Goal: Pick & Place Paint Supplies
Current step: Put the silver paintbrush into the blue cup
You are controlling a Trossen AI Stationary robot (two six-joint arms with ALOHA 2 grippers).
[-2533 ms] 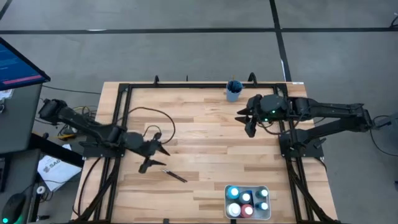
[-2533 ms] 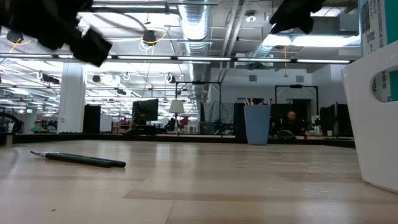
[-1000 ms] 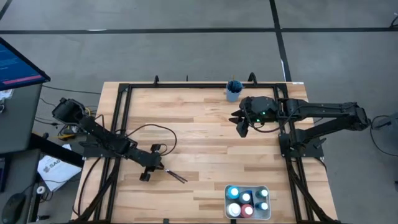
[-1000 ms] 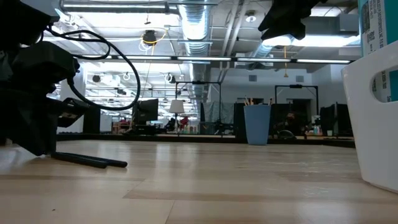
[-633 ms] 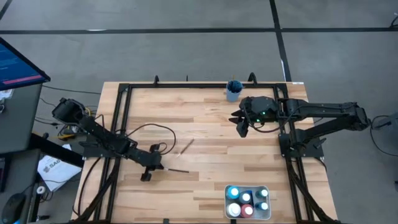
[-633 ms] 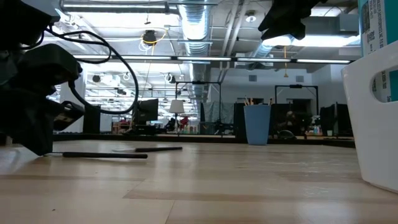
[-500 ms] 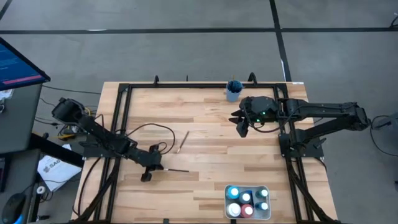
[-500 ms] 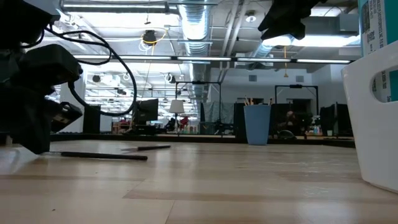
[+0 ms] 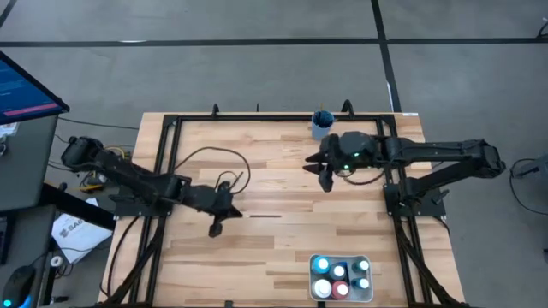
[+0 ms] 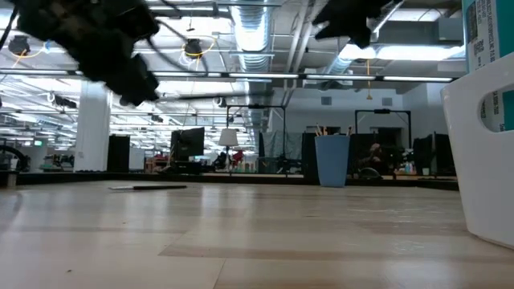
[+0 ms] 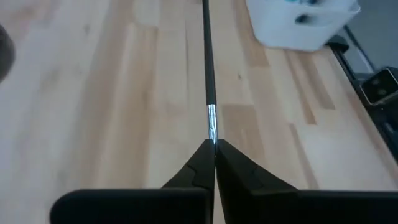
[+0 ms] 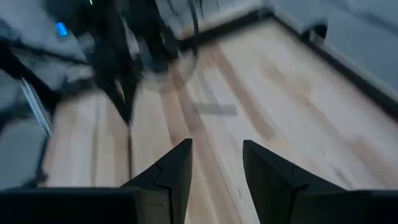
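Left gripper (image 11: 214, 146), jaws clamped on a brush (image 11: 208, 68) apparently held clear of the bench (image 9: 282, 180), its long axis pointing toward the tray (image 11: 301, 25). Right gripper (image 12: 217, 158), jaws apart.

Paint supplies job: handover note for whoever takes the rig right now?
Left gripper: jaws shut on the held paintbrush, lifted clear of the table.
Right gripper: jaws open, empty, hovering near the blue cup.
Done: paint bottles sit in the white tray; cup brushes stand in the blue cup.
Left: place the held paintbrush; a loose paintbrush lies on the table.
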